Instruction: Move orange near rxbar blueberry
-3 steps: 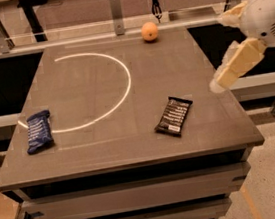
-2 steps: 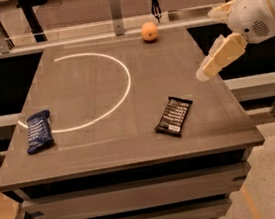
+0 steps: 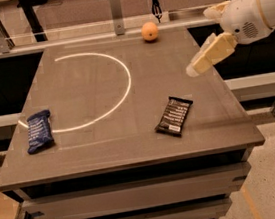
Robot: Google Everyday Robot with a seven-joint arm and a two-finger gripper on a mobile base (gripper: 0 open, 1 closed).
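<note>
The orange (image 3: 150, 31) sits at the far edge of the table, right of centre. The rxbar blueberry (image 3: 38, 131), a dark-blue wrapper with white lettering, lies flat near the table's left front. My gripper (image 3: 198, 66) hangs above the right side of the table, coming in from the white arm at the right. It is in front of and to the right of the orange, apart from it, and far from the blue bar. It holds nothing that I can see.
A black-wrapped bar (image 3: 174, 115) lies right of centre near the front, below and left of the gripper. A white arc is drawn on the grey table (image 3: 132, 147). A rail with posts (image 3: 115, 6) runs along the far edge.
The gripper has moved left and toward the far side, from off the table's right edge to over its right part. The orange and both bars have not moved.
</note>
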